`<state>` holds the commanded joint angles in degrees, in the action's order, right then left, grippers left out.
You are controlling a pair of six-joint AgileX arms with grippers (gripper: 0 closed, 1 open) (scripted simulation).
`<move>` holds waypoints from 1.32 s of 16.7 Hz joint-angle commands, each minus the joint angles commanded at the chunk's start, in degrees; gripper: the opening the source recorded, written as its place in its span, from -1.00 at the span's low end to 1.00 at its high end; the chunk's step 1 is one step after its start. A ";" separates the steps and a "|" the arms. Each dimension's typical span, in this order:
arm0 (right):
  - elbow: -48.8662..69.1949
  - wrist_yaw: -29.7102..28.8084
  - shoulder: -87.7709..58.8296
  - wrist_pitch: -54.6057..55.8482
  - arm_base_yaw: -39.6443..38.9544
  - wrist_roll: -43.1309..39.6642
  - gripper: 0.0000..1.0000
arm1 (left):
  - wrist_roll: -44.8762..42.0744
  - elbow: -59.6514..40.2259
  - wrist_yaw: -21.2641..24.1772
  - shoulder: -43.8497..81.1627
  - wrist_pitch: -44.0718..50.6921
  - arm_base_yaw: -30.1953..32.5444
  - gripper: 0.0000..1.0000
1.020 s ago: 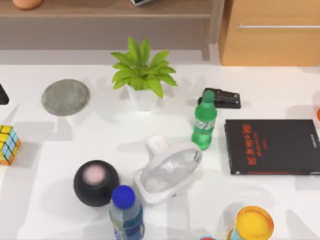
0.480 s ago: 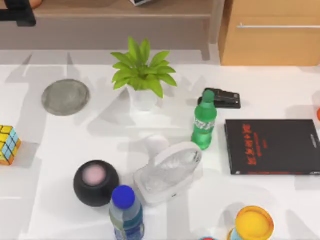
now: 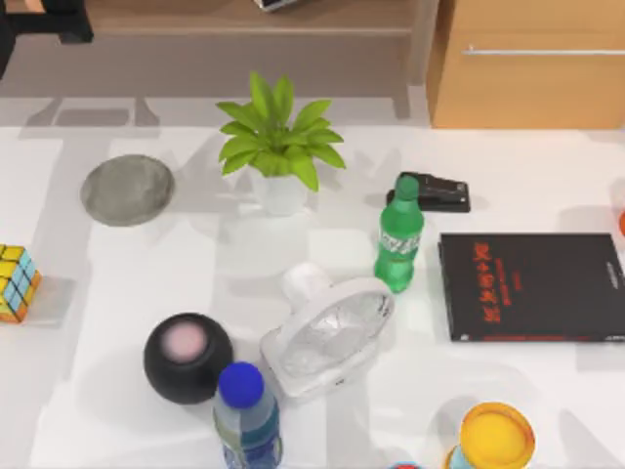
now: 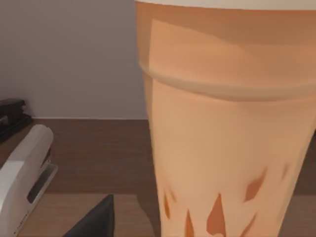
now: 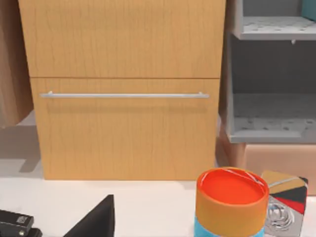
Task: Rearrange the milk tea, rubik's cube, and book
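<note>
Left arm is at the far upper left of the top view, over the wooden shelf [image 3: 244,18] behind the table; whether its fingers are spread or pinching cannot be told. In the left wrist view the milk tea [image 4: 224,123] stands upright and very close to the camera, with wooden board beneath it and a white stapler [image 4: 22,173] beside it. Judgement: the milk tea step is under way, with the left gripper reaching for the cup on the shelf. Rubik's cube [image 3: 17,283] sits on the white table [image 3: 117,293] at the left edge of the top view, untouched. Right arm idle, facing the wooden drawer cabinet [image 5: 123,89]. Next likely: grasp and move the cup, then go for the cube.
</note>
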<state>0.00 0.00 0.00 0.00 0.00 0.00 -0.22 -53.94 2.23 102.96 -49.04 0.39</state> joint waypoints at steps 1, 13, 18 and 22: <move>0.00 0.00 0.00 0.00 0.00 0.00 1.00 | 0.00 0.00 0.00 0.00 0.00 0.00 1.00; 0.00 0.00 0.00 0.00 0.00 0.00 1.00 | 0.07 -18.02 -0.16 12.64 5.25 0.35 1.00; 0.00 0.00 0.00 0.00 0.00 0.00 1.00 | 0.08 -21.53 -0.21 15.05 6.47 0.43 1.00; 0.00 0.00 0.00 0.00 0.00 0.00 1.00 | 0.08 -21.53 -0.21 15.05 6.47 0.43 0.70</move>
<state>0.00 0.00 0.00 0.00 0.00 0.00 -0.14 -75.47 2.02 118.01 -42.56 0.82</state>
